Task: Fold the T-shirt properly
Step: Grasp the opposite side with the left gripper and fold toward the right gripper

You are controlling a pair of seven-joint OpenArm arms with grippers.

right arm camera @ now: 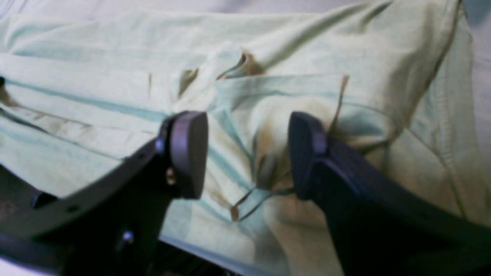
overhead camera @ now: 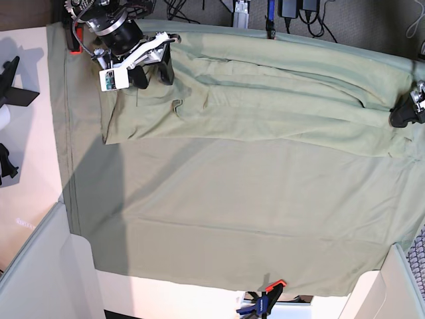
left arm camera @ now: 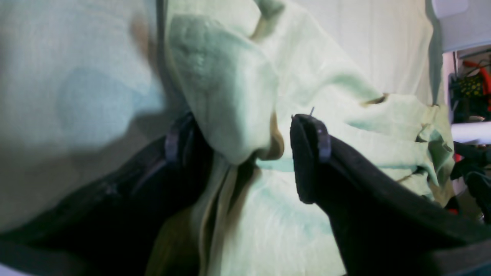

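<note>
One T-shirt (overhead camera: 265,106) lies as a long folded band across the far part of the bench, on top of one larger green sheet (overhead camera: 219,212) that covers nearly the whole bench top. Two hands work at its ends. The right hand (overhead camera: 147,66) sits over the shirt's end on the base view's left; in its wrist view its fingers (right arm camera: 190,153) stand wide apart, straddling a bunched ridge of the T-shirt (right arm camera: 268,115) without pinching it. The left hand (overhead camera: 406,114) is at the opposite end, at the frame edge; up close its fingers (left arm camera: 307,153) are spread to their widest, and a hanging lobe of the T-shirt (left arm camera: 226,88) droops between them, touching neither pad that can be seen. One orange-and-blue clamp (overhead camera: 264,302) grips the sheet's near edge. Pale bench (overhead camera: 26,166) shows beside the sheet, and cables (overhead camera: 292,13) trail along the far side. A white tag (overhead camera: 114,79) on the right hand bears marks too small to read.
</note>
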